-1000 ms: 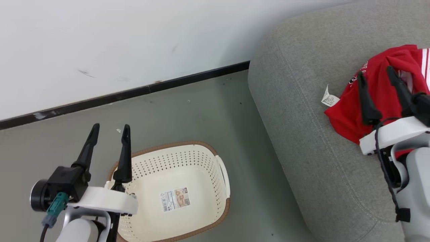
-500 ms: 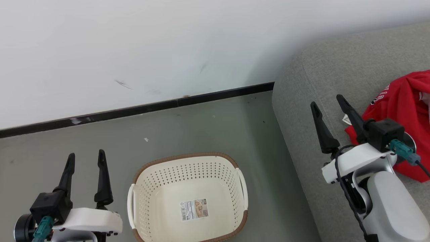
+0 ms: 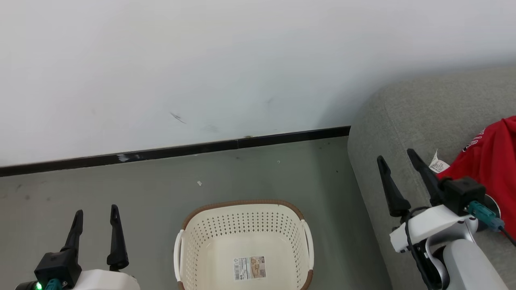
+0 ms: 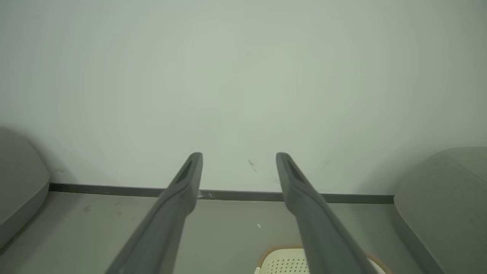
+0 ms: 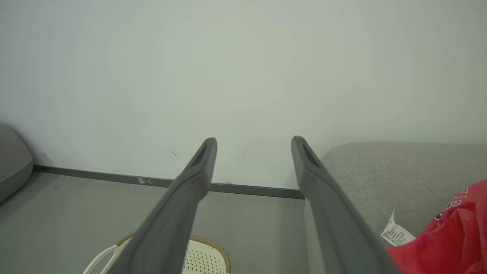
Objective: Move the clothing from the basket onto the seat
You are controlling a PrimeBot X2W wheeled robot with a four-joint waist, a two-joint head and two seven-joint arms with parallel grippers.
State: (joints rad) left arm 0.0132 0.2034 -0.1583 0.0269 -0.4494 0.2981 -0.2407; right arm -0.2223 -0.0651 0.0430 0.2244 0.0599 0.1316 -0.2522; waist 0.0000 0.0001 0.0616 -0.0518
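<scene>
floor (image 3: 121, 193), basket (image 3: 242, 203) upright, handles (image 3: 308, 245) sideways

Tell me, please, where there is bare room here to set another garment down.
Bare seat runs between its rounded left edge and the clothing, beyond the open right end effector. The basket holds just a label. Floor is bare from basket rim to black skirting, and beside the left end effector. Crowded: under the clothing, far right.

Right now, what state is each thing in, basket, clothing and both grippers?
Laundry basket: upright on the floor, only its label inside.
Red clothing: crumpled on the grey sofa, paper tag out.
Left gripper: open, empty.
Right gripper: open, empty, above the sofa's edge.
</scene>
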